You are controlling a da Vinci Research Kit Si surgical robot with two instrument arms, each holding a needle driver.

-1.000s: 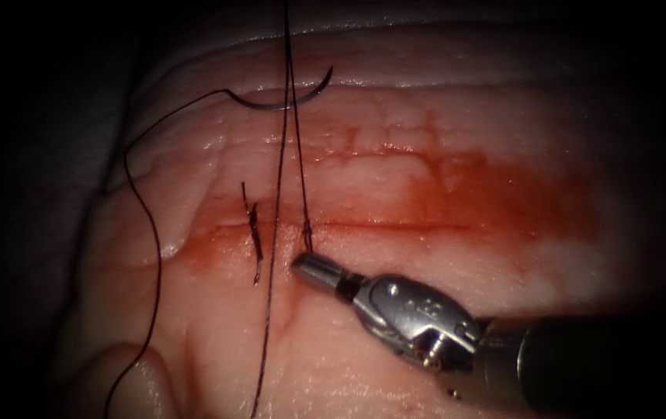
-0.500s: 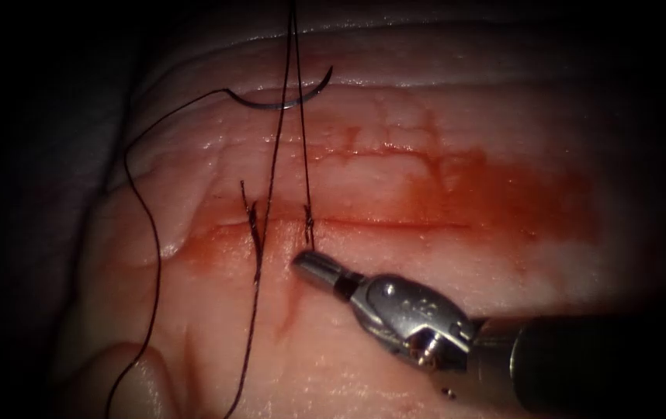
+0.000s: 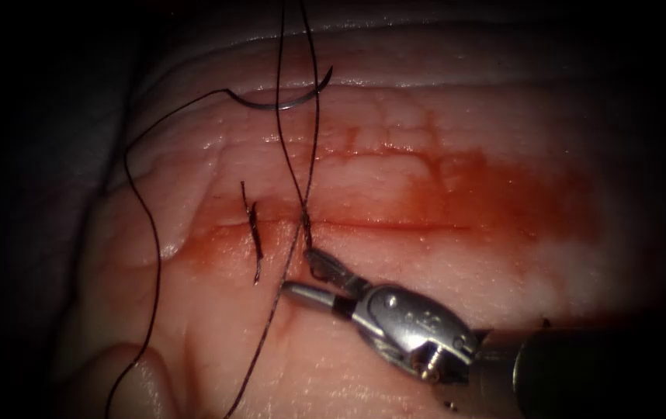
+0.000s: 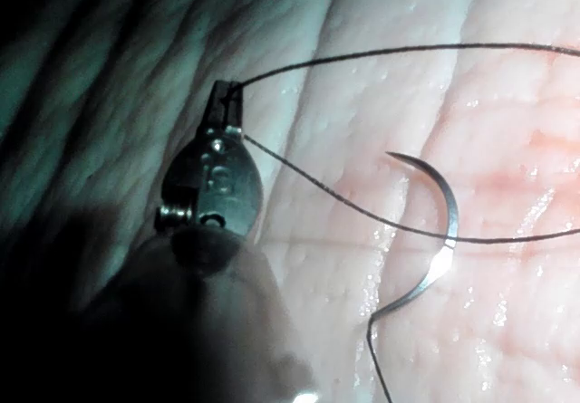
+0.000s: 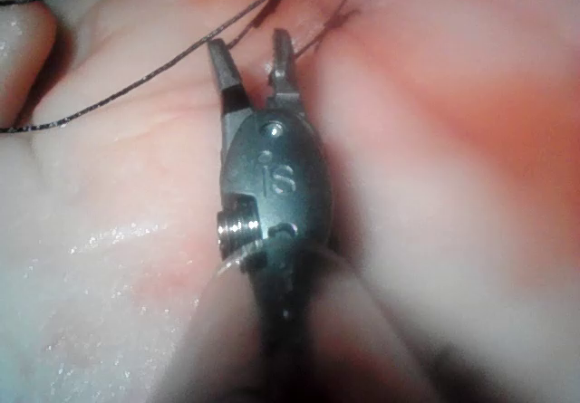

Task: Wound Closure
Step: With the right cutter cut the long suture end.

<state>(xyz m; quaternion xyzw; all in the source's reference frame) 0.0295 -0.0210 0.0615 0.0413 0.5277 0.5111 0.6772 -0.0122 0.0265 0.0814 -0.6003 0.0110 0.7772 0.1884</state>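
On the left of the tissue (image 3: pixel 193 341) a slack loop of thread (image 3: pixel 150 256) runs up to the needle (image 3: pixel 282 97), which lies free on the surface above the cut (image 3: pixel 395 226), well apart from both tools. The left tool (image 4: pixel 227 104) pinches the thread in pressed-together jaws. Just right of the tied stitch (image 3: pixel 254 233), the right tool (image 3: pixel 302 271) has its jaws spread, holding nothing, with two thread strands crossing above their tips.
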